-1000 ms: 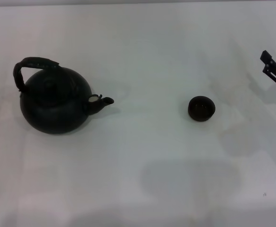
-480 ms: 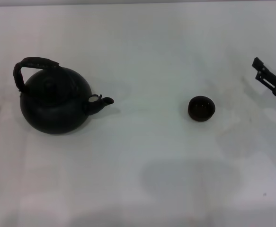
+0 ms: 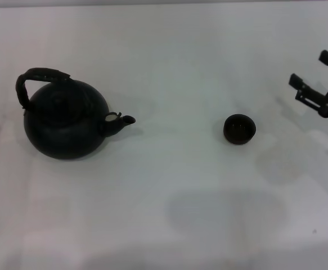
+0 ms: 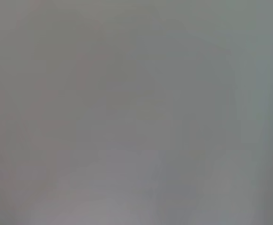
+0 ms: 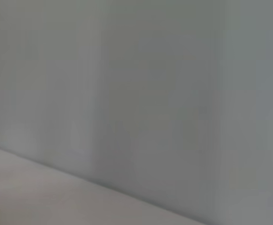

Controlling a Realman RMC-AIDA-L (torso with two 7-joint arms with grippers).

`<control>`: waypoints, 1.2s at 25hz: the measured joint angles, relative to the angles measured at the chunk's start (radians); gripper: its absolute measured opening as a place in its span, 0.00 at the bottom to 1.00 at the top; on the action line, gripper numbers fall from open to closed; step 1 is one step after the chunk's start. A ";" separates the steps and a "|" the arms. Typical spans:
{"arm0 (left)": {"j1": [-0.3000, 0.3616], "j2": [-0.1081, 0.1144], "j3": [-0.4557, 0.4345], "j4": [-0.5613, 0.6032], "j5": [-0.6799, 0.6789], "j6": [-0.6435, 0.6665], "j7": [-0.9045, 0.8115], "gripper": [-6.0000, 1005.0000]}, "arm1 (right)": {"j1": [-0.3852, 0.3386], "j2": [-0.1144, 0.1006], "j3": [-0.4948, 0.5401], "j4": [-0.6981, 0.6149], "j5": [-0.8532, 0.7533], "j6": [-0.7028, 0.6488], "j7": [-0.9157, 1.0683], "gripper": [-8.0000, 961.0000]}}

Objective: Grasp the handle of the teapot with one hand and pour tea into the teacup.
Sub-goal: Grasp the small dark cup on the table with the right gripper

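Observation:
The black round teapot (image 3: 65, 119) stands on the white table at the left in the head view, its short spout (image 3: 121, 120) pointing right. Its dark arched handle (image 3: 37, 77) curves over its top left. The small dark teacup (image 3: 239, 129) sits to the right of centre. My right gripper (image 3: 310, 69) is open and empty at the right edge, beyond and to the right of the teacup, well apart from it. My left gripper is out of view. The left wrist view shows only blank grey surface; the right one also shows the pale table's edge at the lower left.
The white table (image 3: 169, 191) spreads wide between teapot and teacup and toward the front. A faint shadow lies on it at the front centre.
My right gripper has moved in from the right edge toward the left, and both of its fingers now show. The teapot and the teacup have not moved.

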 joint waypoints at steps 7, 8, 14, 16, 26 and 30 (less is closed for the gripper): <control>0.001 0.000 0.001 0.000 0.000 -0.002 0.002 0.76 | 0.007 -0.002 -0.001 -0.128 -0.204 -0.026 0.159 0.85; 0.001 0.000 0.001 0.000 0.001 -0.002 0.005 0.76 | 0.009 -0.002 -0.001 -0.150 -0.234 -0.026 0.192 0.85; 0.003 0.000 0.000 0.000 -0.002 -0.003 0.027 0.76 | 0.016 0.011 -0.002 -0.305 -0.441 -0.012 0.392 0.84; 0.003 0.000 0.000 0.000 -0.002 -0.004 0.027 0.76 | 0.030 0.012 -0.011 -0.322 -0.497 0.001 0.435 0.84; -0.004 -0.001 0.006 -0.001 0.002 -0.005 0.028 0.76 | 0.062 0.017 -0.102 -0.315 -0.541 0.007 0.447 0.84; -0.004 -0.001 0.007 -0.006 0.003 -0.005 0.028 0.76 | 0.064 0.018 -0.106 -0.303 -0.541 -0.001 0.423 0.83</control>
